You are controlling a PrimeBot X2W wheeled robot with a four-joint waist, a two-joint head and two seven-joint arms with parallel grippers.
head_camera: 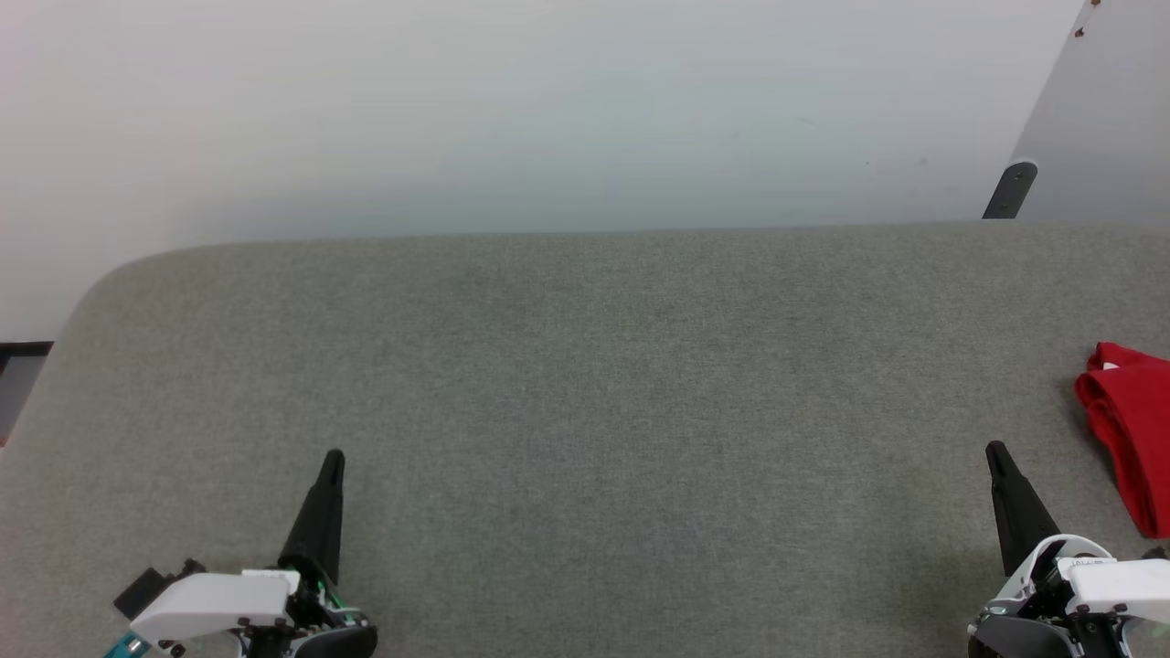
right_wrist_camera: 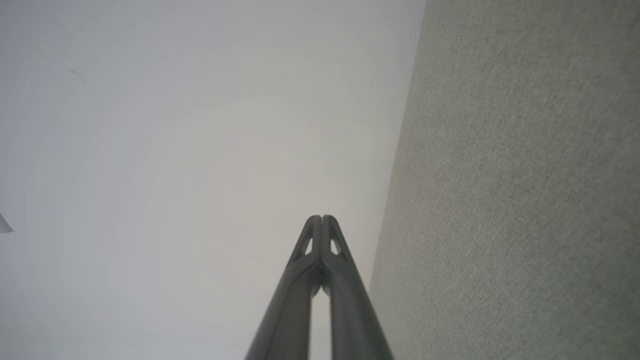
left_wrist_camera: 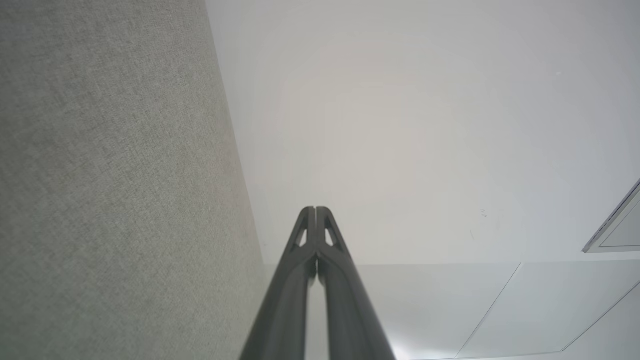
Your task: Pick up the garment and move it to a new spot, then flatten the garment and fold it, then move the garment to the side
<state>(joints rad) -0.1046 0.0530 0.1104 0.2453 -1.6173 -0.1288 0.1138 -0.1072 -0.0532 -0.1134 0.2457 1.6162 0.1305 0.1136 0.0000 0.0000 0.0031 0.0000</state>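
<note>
- The garment (head_camera: 1133, 429) lies on the table, just to the right of the right claw (head_camera: 996, 452) and a little beyond its tip. It is apart from the claw, and the head view's right edge cuts it off.
- The part that shows is plain red cloth, gathered in soft layered folds, with a small fleck of white near its top edge. No lettering or striped trim is visible, and I cannot tell whether it is neatly folded or only bunched.
- The right claw is clenched, with its two dark fingers pressed together at the tip and nothing between them.
- The left claw (head_camera: 334, 457) is well to the left of the garment, across the table. It is also clenched and empty, as the left wrist view confirms.
- Both claws point away from the robot and hover low over the grey cloth-covered table (head_camera: 585, 366), with open table between them.
- Step in hand, as a judgement: nothing is being gripped, so this is a resting pose. It is either before the pick-up or after the garment has been set aside, and these pictures do not settle which.
- If the pick-up is next, the right claw must open, swing right and slightly forward, and pinch an upper fold. Turning towards the garment would also bring all of it into view.
- A pale wall (head_camera: 548, 110) stands beyond the table.
</note>
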